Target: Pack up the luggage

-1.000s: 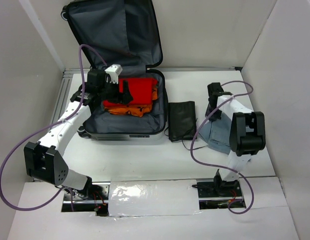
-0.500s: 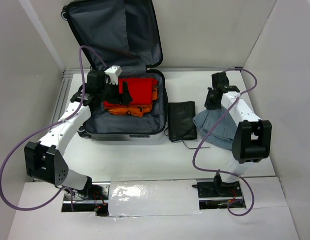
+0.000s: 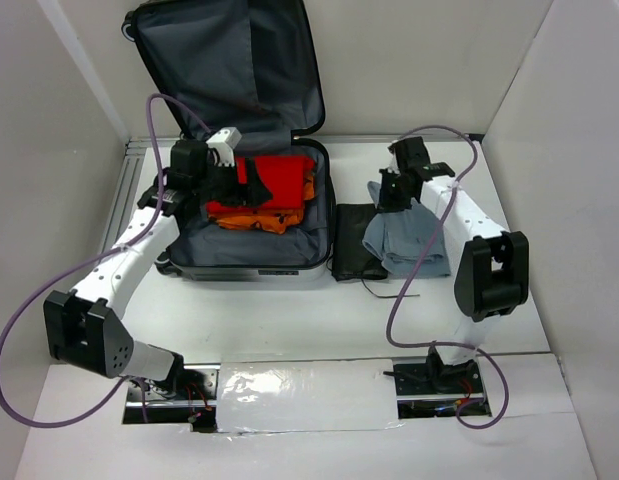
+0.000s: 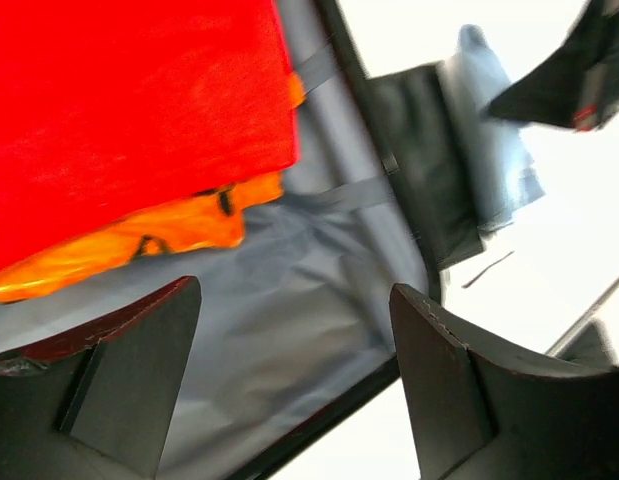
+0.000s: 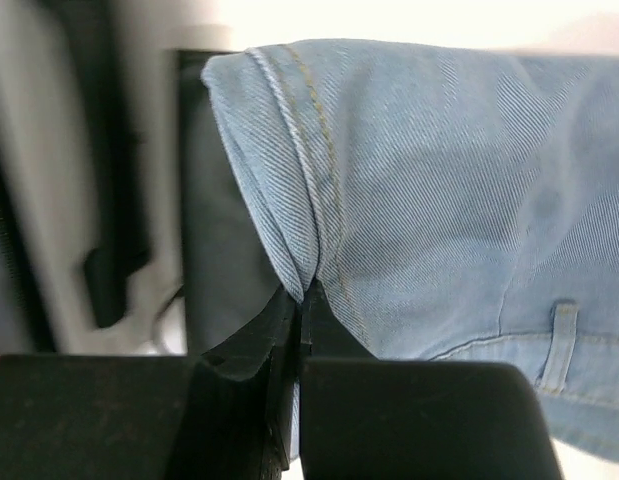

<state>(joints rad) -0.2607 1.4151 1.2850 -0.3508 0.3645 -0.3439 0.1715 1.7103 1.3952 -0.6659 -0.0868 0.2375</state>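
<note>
Denim jeans (image 5: 419, 200) are pinched by the right gripper (image 3: 387, 192), right of the open luggage (image 3: 251, 268), over which the left gripper (image 3: 247, 186) is held with jaws spread.

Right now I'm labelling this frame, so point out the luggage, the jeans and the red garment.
luggage (image 3: 229, 70): top view, grey lining of the open lid.
jeans (image 3: 399, 245): top view, middle of the denim.
red garment (image 3: 279, 182): top view, its flat upper face.

No legible writing
Nothing on the luggage (image 3: 229, 70), the red garment (image 3: 279, 180), the jeans (image 3: 404, 240) or the black pouch (image 3: 349, 245) can be read.
</note>
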